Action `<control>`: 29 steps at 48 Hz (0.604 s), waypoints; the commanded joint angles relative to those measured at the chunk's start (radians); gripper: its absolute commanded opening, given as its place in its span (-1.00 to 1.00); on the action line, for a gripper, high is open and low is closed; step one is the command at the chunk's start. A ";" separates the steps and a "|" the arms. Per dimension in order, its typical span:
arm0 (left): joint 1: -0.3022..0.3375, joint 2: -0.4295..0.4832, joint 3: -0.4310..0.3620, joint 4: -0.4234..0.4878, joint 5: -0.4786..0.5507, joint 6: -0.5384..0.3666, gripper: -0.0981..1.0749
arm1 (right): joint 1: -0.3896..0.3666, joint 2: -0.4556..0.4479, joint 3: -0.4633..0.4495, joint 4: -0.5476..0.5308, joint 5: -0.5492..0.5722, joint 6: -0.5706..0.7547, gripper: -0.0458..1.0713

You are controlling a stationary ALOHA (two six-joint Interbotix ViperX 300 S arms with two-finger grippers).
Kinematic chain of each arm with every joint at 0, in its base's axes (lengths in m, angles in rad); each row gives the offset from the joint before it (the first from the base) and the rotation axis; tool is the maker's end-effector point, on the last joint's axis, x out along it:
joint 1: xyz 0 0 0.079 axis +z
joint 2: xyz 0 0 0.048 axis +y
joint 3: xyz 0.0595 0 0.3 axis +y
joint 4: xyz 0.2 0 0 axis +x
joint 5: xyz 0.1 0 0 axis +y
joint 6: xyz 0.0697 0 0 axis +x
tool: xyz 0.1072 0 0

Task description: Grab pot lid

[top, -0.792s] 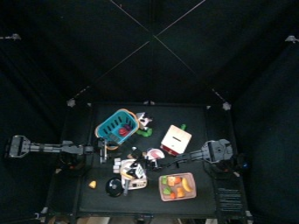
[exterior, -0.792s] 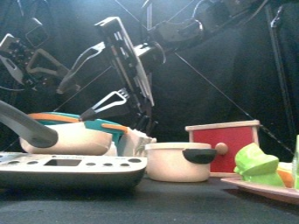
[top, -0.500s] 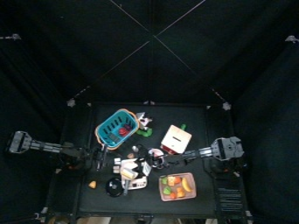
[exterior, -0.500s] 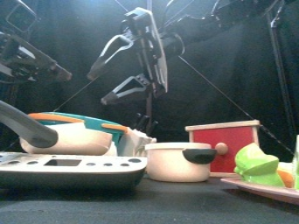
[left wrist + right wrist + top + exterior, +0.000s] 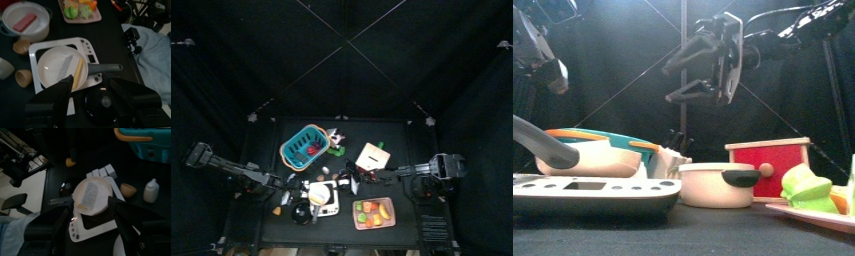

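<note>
Ideally the right pincer (image 5: 684, 84), hanging high with jaws apart, drops straight over the black lid at the worktop's (image 5: 714, 236) front left, beside the stove, before closing

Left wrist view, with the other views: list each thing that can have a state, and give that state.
Small white pot: upright, lidless, red block inside.
White frying pan with dark handle: flat on the white stove, pale sticks inside.
Red box with wooden top: upright on the table.
Left end effector: open, empty.
Right end effector: open, empty, raised above the table.
</note>
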 commanded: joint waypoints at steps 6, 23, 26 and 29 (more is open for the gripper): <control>-0.020 0.121 -0.080 -0.091 0.097 -0.002 0.64 | -0.063 -0.087 0.037 -0.061 -0.005 -0.002 0.69; -0.170 0.307 -0.187 -0.207 0.273 -0.011 0.63 | -0.060 -0.140 0.089 -0.083 -0.006 0.000 0.69; -0.193 0.336 -0.202 -0.206 0.307 -0.025 0.63 | -0.060 -0.140 0.092 -0.081 -0.006 0.000 0.69; -0.206 0.370 -0.215 -0.199 0.333 -0.041 0.63 | -0.060 -0.140 0.095 -0.080 -0.006 0.000 0.69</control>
